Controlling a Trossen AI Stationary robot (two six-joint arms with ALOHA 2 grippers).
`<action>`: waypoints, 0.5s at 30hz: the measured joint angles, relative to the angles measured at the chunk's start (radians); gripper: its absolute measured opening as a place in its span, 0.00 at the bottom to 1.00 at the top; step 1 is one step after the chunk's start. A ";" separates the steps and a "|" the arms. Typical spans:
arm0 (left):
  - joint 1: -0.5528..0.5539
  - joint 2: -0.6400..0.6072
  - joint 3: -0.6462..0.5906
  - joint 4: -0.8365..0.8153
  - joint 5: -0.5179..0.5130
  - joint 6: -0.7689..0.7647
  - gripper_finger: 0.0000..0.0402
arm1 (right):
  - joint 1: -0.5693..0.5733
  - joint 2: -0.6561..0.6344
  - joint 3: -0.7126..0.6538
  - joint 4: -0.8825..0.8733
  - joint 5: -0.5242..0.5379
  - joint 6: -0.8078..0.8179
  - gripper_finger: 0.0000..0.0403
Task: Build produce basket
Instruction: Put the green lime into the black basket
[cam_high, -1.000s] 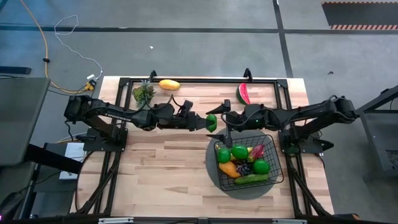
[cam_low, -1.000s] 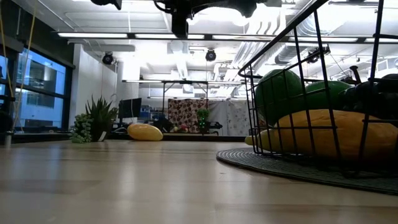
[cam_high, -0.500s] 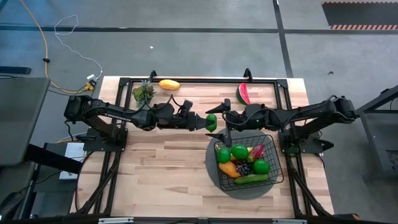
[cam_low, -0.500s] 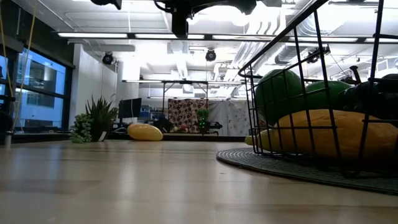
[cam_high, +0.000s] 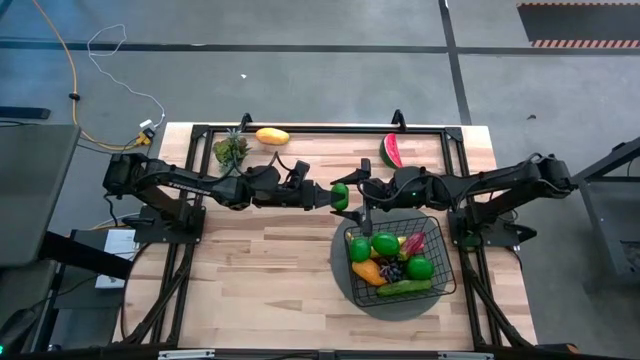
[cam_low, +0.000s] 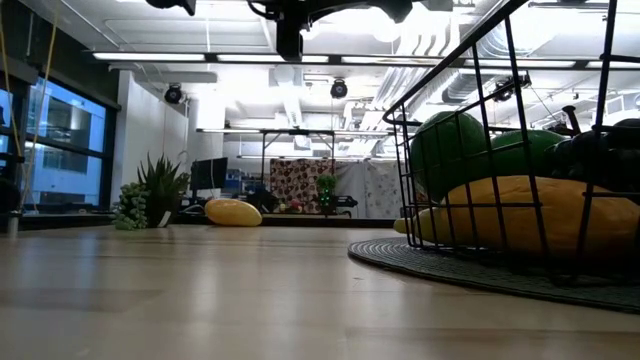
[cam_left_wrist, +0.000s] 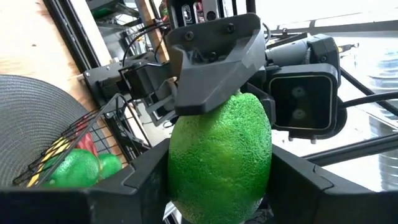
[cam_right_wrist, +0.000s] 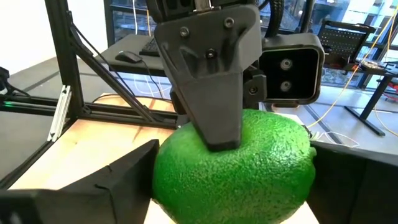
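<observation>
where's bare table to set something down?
Free: the wood left of the basket, across the table's near half. Also the far strip between the mango and the watermelon slice. Crowded: mid-table, where both tools meet on the lime.

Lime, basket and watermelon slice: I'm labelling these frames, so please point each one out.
Lime (cam_high: 340, 191), high view, its middle, between the two tools.
Basket (cam_high: 440, 243), high view, right side of the wire rim.
Watermelon slice (cam_high: 392, 151), high view, its red flesh.

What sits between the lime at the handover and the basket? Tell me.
A finger of the right gripper and the grey mat's edge. The lime is held above the table between the left gripper and the right gripper, and the basket lies just beyond, open-topped.
</observation>
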 joint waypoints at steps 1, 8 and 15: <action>0.000 0.000 0.000 0.000 0.000 0.007 0.52 | 0.000 0.000 0.000 0.000 0.000 0.000 0.75; 0.000 0.000 0.000 0.003 0.000 0.045 0.53 | 0.000 0.000 0.000 0.001 0.000 -0.001 0.73; 0.003 0.000 0.000 0.073 -0.010 0.131 0.61 | 0.000 -0.001 -0.001 -0.006 0.000 -0.002 0.72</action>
